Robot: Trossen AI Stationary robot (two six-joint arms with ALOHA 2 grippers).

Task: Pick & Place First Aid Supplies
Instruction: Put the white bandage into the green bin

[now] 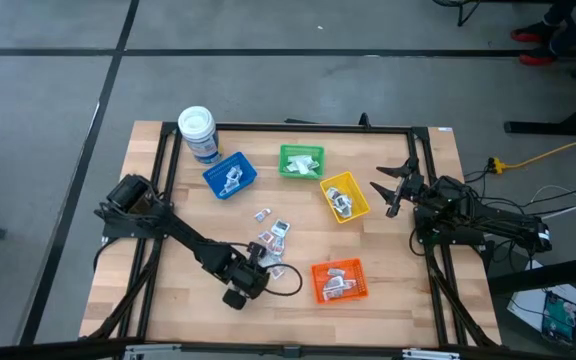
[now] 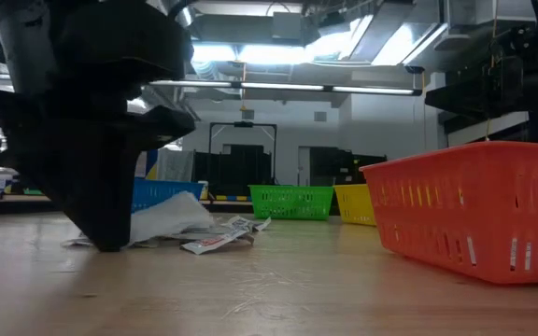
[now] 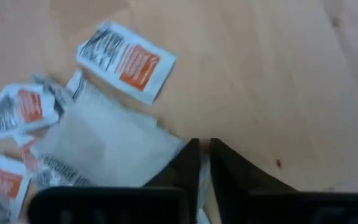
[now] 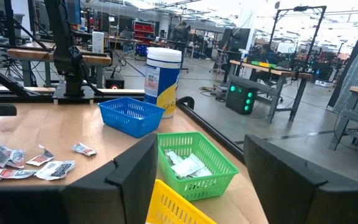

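Several first aid supplies, small white and grey packets, lie loose on the wooden table near its middle. They also show in the left wrist view, where a larger pale grey packet lies among small ones with red marks. My left gripper stands over the near end of this pile, pointing steeply down, its fingers closed to a narrow slit on the pale packet. My right gripper waits open and level at the table's right side, touching nothing. My left gripper pinches a corner of the pale grey packet between its two fingers, at their free ends. The fingers come from above, slanting down. The rest of the packet lies on the table among the other packets.
Four small baskets stand on the table: blue, green, yellow and orange, each with packets inside. A white-lidded jar stands at the far left. A black frame borders the table.
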